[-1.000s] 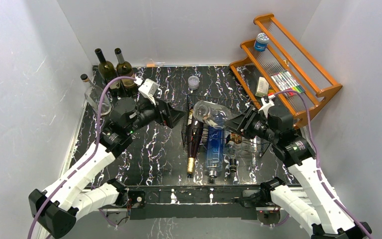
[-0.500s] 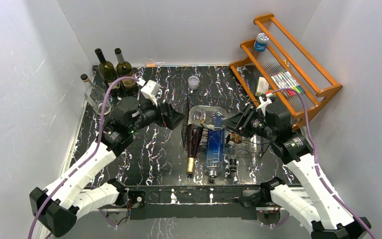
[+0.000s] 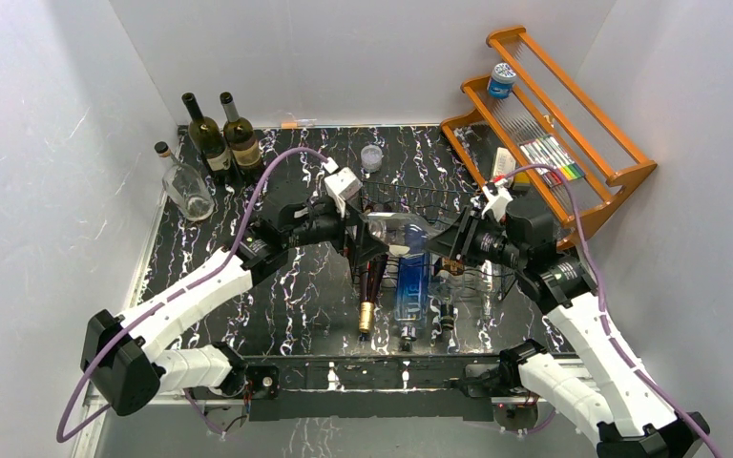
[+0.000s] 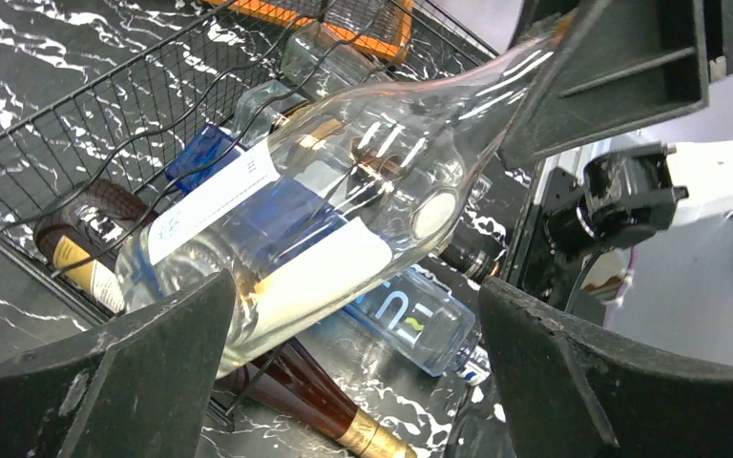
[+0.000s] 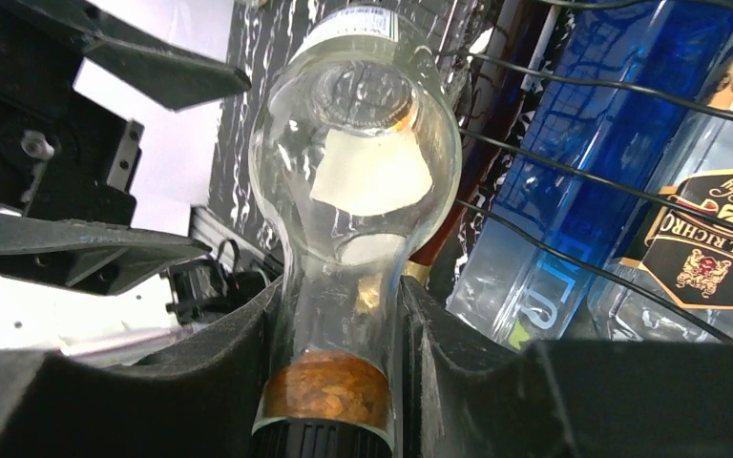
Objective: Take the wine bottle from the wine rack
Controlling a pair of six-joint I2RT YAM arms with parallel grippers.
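Orange slatted shelf [image 3: 630,176] back right holds a blue-capped jar [image 3: 502,80], coloured pens [image 3: 554,153]

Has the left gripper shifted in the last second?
Yes. In the top view the left gripper has moved right, up to the wine rack's left edge. Its open jaws now flank the clear bottle's base.

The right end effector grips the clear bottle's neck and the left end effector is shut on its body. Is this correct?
No. The left end effector is open, fingers spread around the clear bottle, as the left wrist view shows. The right end effector does grip the neck.
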